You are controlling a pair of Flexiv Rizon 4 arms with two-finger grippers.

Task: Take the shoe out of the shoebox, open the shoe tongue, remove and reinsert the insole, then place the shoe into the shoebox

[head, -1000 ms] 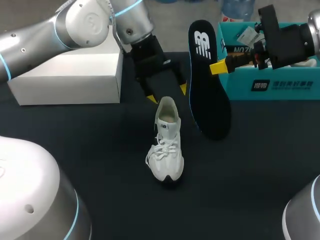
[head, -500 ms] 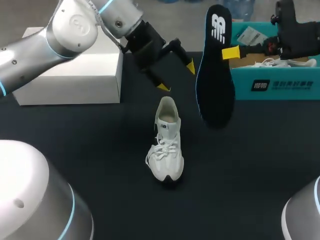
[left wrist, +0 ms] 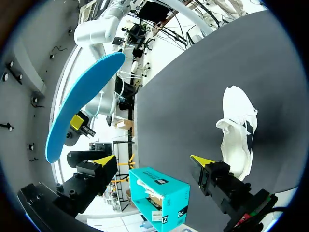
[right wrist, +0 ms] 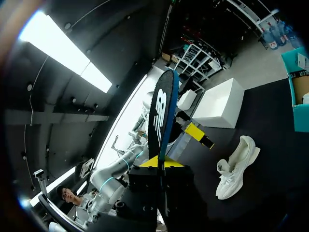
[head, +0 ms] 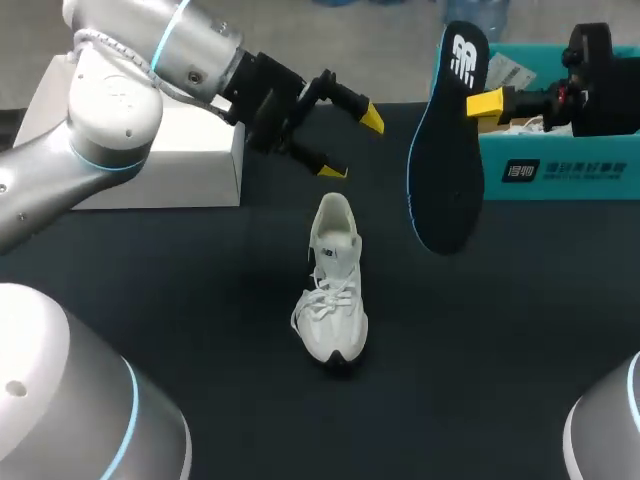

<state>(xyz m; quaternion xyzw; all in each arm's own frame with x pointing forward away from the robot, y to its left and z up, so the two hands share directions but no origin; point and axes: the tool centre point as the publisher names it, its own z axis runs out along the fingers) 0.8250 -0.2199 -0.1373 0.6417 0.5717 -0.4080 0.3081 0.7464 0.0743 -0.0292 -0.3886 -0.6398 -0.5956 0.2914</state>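
Note:
A white shoe point(head: 330, 285) point(left wrist: 236, 133) stands upright on the dark table, toe toward the near edge; it also shows ahead of my left gripper and below my right one point(right wrist: 236, 166). The black insole point(head: 445, 160) with a blue underside point(left wrist: 82, 104) hangs in the air to the right of the shoe, with my right gripper point(head: 487, 102) shut on its upper part point(right wrist: 159, 116). My left gripper point(head: 350, 143) is open and holds nothing, above and behind the shoe's heel. The teal shoebox point(head: 560, 165) stands at the back right.
A white box point(head: 150, 150) sits at the back left, under my left arm. Inside the teal shoebox point(left wrist: 159, 195) lie paper and something white. Bare dark table surrounds the shoe on all sides.
My left gripper has lifted away from the shoe's heel and turned, staying open. My right gripper has carried the insole to the right, toward the shoebox.

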